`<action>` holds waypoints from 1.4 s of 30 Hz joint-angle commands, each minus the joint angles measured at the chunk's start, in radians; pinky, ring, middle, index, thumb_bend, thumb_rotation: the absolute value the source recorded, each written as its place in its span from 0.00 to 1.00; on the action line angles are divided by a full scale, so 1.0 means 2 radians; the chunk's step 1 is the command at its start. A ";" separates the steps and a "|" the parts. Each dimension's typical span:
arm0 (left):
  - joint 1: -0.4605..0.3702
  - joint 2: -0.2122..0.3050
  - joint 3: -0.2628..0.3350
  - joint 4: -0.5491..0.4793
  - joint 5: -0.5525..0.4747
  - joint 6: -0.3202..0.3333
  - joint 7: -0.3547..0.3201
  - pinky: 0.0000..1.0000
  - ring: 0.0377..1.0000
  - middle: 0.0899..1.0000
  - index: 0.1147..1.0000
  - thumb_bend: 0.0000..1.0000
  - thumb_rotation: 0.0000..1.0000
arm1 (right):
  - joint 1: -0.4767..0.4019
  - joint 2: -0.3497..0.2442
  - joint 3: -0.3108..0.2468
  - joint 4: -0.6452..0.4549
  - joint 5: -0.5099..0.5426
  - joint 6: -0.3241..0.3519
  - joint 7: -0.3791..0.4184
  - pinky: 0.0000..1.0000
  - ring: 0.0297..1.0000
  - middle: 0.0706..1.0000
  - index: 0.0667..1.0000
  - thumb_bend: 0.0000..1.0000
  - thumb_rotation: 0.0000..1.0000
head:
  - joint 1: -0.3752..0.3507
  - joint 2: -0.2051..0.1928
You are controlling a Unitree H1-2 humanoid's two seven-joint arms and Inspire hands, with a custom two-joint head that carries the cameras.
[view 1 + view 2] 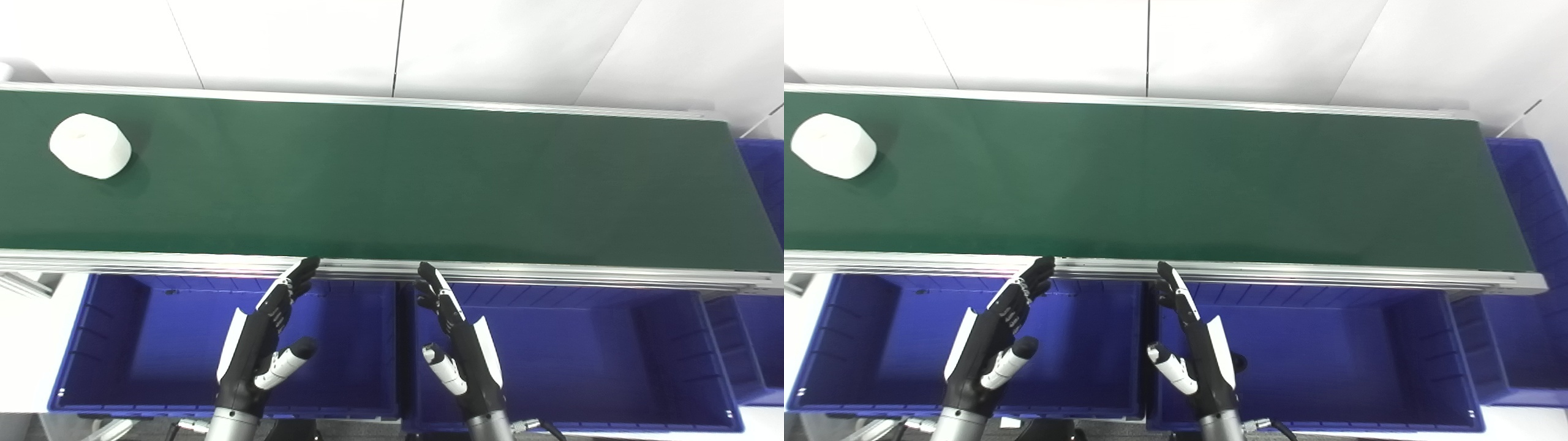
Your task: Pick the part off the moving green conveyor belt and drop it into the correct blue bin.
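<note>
Waiting for white part (90, 146), far along green belt (392, 184) past my left hand (260, 346). Left hand, right hand (460, 346) open, holding nothing, over blue bins (86, 343) beside belt. Next: grab part when near.

Both views are bright and evenly lit, and the light seems to come from above. The white wall (490, 43) is almost overexposed, so its panel seams are the only detail that shows there. The green belt (392, 184) looks matte and dark, with a faint paler patch near its middle. The white part (90, 146) is so bright that its surface has little texture, and it throws a soft shadow to its right and below. The metal rail (392, 266) carries a thin line of glare. The blue bins (1078, 343) are strongly saturated, darker inside. Straight edges bend slightly toward the corners. Focus is sharp everywhere; no motion blur shows.
</note>
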 commanded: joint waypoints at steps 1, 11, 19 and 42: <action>0.001 0.001 0.000 -0.006 0.003 -0.023 0.005 0.90 0.90 0.88 0.83 0.80 0.79 | 0.006 0.000 0.001 -0.013 -0.001 -0.023 0.000 0.83 0.89 0.93 0.94 0.87 1.00 | -0.001 0.001; 0.004 0.006 -0.002 -0.012 -0.007 -0.015 0.000 0.92 0.91 0.88 0.83 0.81 0.79 | 0.009 0.000 0.004 -0.012 -0.001 -0.023 -0.005 0.83 0.89 0.93 0.93 0.87 1.00 | -0.005 0.003; 0.003 0.008 -0.005 -0.010 -0.007 -0.019 0.000 0.92 0.91 0.88 0.83 0.80 0.79 | 0.010 0.000 0.003 -0.012 0.002 -0.023 -0.002 0.84 0.89 0.93 0.94 0.87 1.00 | -0.004 0.003; 0.000 0.012 -0.009 -0.008 -0.016 -0.020 -0.002 0.92 0.91 0.88 0.82 0.79 0.78 | 0.007 0.001 0.003 -0.008 0.004 -0.023 0.002 0.84 0.89 0.93 0.94 0.88 1.00 | -0.007 0.002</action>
